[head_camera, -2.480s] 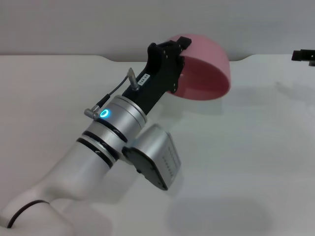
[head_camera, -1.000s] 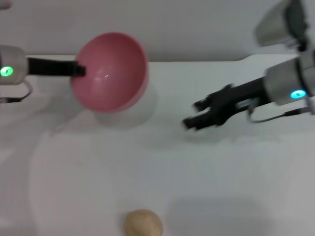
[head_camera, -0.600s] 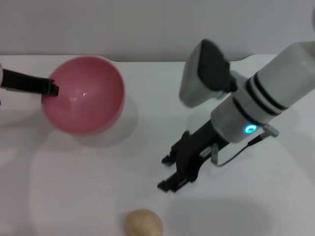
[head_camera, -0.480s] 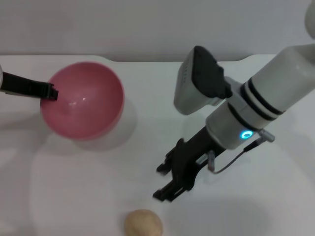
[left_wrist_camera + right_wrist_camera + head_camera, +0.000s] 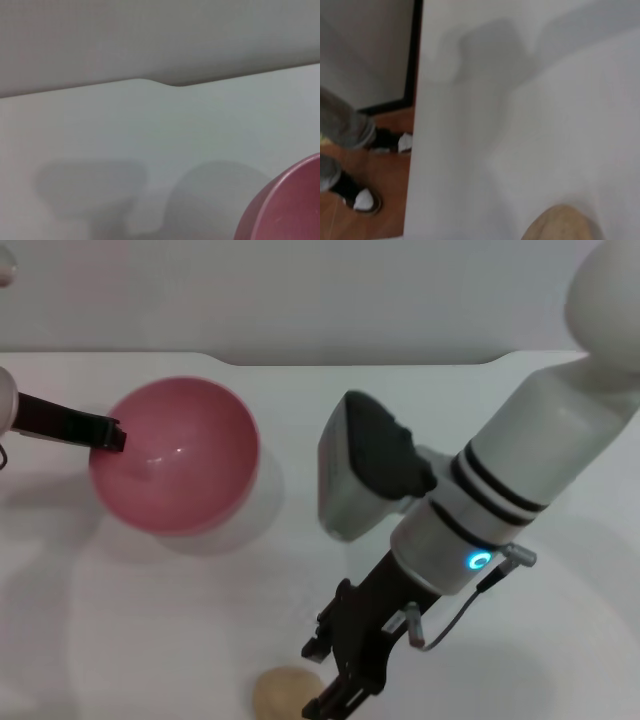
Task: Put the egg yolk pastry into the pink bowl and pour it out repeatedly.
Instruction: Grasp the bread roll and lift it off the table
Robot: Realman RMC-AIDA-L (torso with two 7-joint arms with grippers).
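the left end effector (image 5: 108,433) is clenched on the pink bowl (image 5: 175,455) rim; the right end effector (image 5: 335,680), fingers spread, hangs just beside the egg yolk pastry (image 5: 283,692) on the bench (image 5: 520,440), well apart from the bowl.

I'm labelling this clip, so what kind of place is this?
Probably a robot test room, not a kitchen: a plain white table against a bare wall, holding only one pastry, a pink bowl lifted above the table, with wood flooring and someone's feet nearby.

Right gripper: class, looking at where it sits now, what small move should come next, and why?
Probably lower a little further and centre over the egg yolk pastry, then close. The right gripper hangs just beside it, not yet holding it, while the left gripper holds the pink bowl by its rim, empty and open upward, above the table.
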